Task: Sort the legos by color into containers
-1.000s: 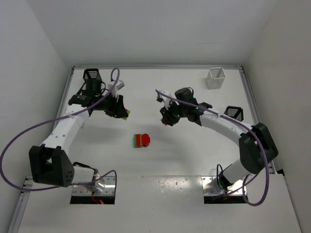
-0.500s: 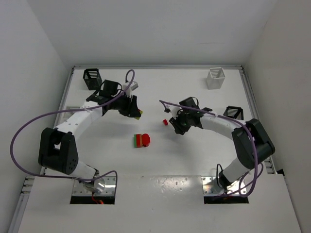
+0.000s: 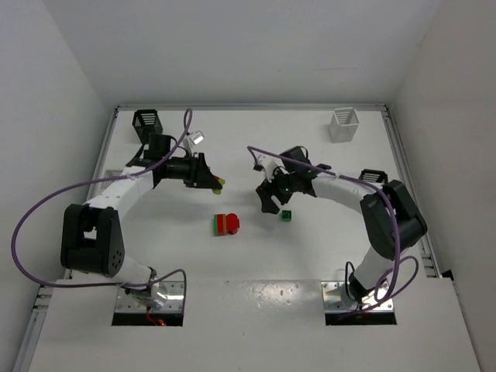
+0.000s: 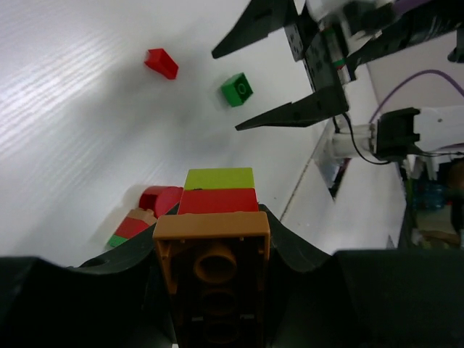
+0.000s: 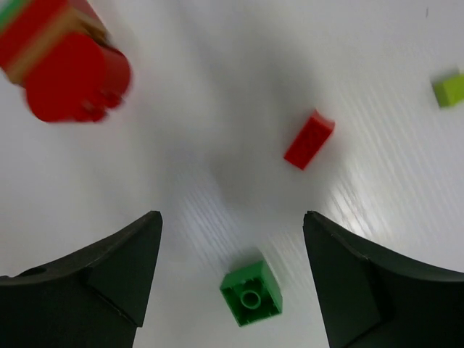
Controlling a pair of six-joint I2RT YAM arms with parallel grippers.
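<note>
Just beside right hand [image 5: 230, 217], green lego [image 5: 251, 297]

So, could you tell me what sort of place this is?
Probably a robotics lab test cell: a white table boxed in by plain white walls, a left arm and right arm bolted at its near edge, and a white basket and green lego set out as props.

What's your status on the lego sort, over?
Left gripper shut on three-colour stack. Right gripper open, green brick loose beneath it. Small red brick, red-topped stack nearby, neither blocking.
</note>
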